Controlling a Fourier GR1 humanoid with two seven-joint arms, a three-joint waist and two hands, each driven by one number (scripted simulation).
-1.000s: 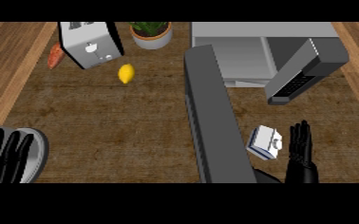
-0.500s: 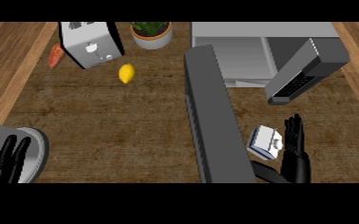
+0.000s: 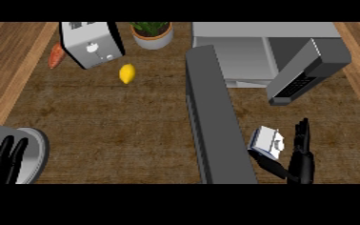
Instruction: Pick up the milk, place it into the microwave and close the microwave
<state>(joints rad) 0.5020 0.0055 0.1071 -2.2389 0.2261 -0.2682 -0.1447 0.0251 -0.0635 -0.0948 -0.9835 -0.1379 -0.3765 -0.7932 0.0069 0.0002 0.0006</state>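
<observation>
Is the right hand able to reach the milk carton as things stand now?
Probably yes: the right hand, fingers straight, is right beside the milk carton with nothing between them; the open microwave door lies on the carton's other side.

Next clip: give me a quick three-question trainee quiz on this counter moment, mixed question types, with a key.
1. True or false: the small white and blue milk carton already sits inside the grey microwave.
2. Which object lies nearest the silver toaster? A) yellow lemon B) milk carton C) grey round plate
3. Fill in: the microwave's door is ____.

Key: 1 false: the carton stands on the wooden counter, just left of the black right hand, whose fingers are straight. 2 A. 3 open. The black left hand shows at the lower left edge, over the plate.
</observation>
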